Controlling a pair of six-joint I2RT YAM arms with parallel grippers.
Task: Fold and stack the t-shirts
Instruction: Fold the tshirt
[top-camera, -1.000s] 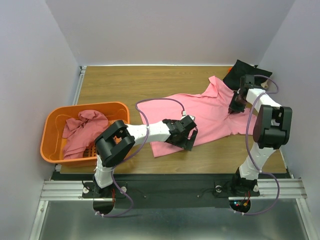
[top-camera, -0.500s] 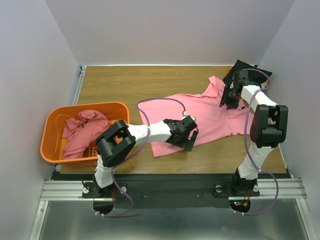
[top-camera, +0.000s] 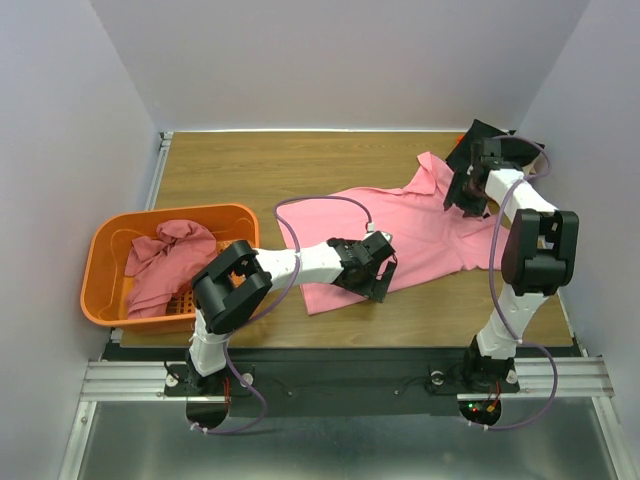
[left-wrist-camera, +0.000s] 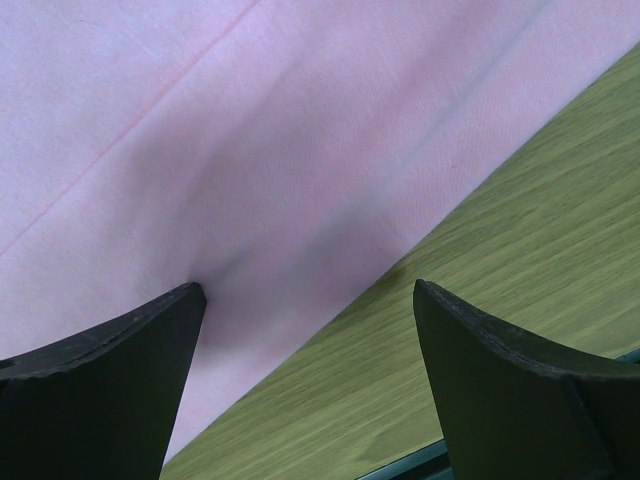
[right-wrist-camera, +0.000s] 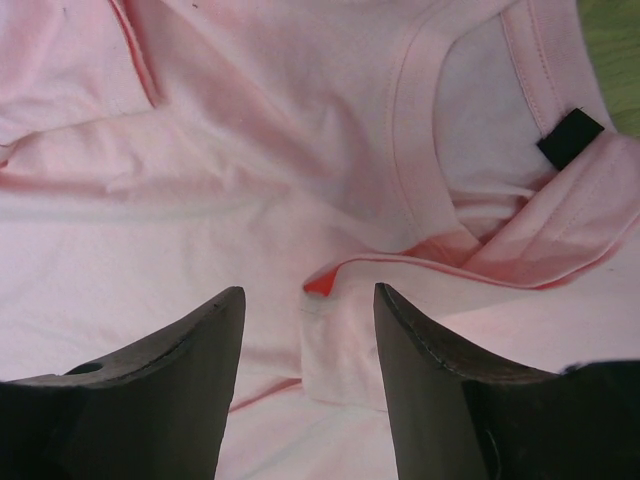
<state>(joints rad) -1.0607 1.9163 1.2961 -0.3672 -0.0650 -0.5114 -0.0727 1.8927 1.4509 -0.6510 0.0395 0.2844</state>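
A light pink t-shirt (top-camera: 400, 230) lies spread across the middle and right of the table. My left gripper (top-camera: 372, 272) is open at its near hem; in the left wrist view (left-wrist-camera: 310, 330) one finger rests on the pink cloth (left-wrist-camera: 250, 150) and the other over bare wood. My right gripper (top-camera: 466, 195) is open above the shirt's neck; the right wrist view (right-wrist-camera: 310, 310) shows the collar (right-wrist-camera: 420, 150) and a folded edge of cloth between the fingers. A darker rose shirt (top-camera: 165, 262) lies bunched in the orange basket (top-camera: 105, 250). A folded black shirt (top-camera: 490, 140) sits at the far right.
The basket stands at the table's left edge. Purple-grey walls close in the back and both sides. Purple cables loop from both arms over the table. The wooden table (top-camera: 250, 170) shows bare at the far left.
My right gripper has shifted and risen only a little near the shirt's collar, up by the black shirt. The left gripper has stayed at the hem.
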